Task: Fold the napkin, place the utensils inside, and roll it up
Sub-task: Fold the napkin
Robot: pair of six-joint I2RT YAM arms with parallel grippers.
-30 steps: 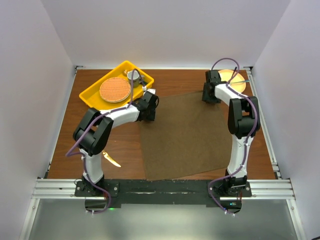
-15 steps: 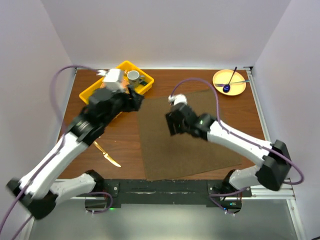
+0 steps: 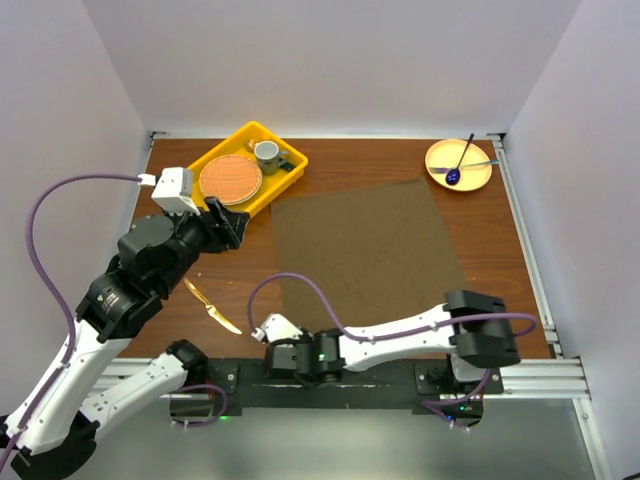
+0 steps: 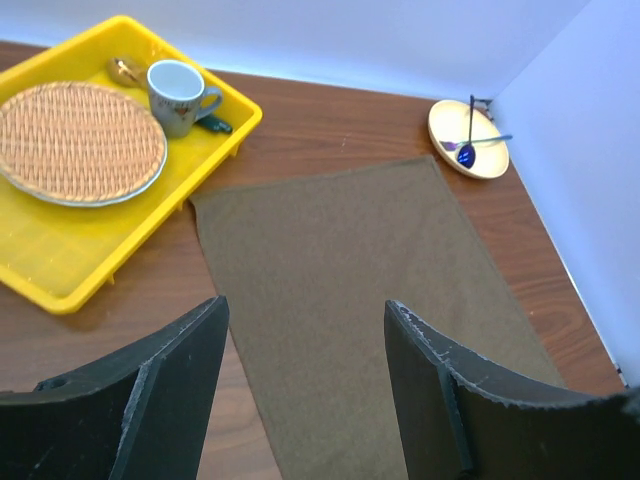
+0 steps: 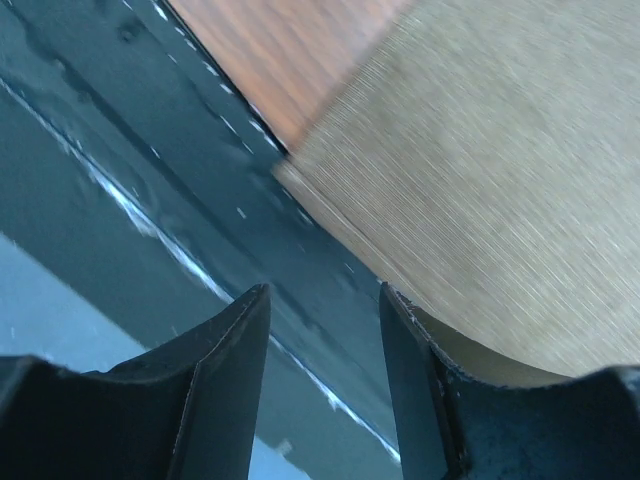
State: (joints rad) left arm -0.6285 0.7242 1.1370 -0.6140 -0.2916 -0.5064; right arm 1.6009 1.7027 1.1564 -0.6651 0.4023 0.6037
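Flat across the middle of the reddish-brown wooden bench (image 3: pixel 490 240): thin olive-brown cloth napkin (image 3: pixel 365 265), unfolded, near-left corner just over the front edge. Left of it and apart, slender gold metal utensil (image 3: pixel 212 307) on bare wood. Right gripper (image 5: pixel 322 300) low at that corner, over the dark rail (image 5: pixel 150 180), arm stretched leftward along the near edge, jaws parted on nothing. Left gripper (image 4: pixel 305 315) raised high left of the napkin, tilted down towards it, jaws wide apart, empty. Beyond, yellow plastic tray (image 3: pixel 195 190).
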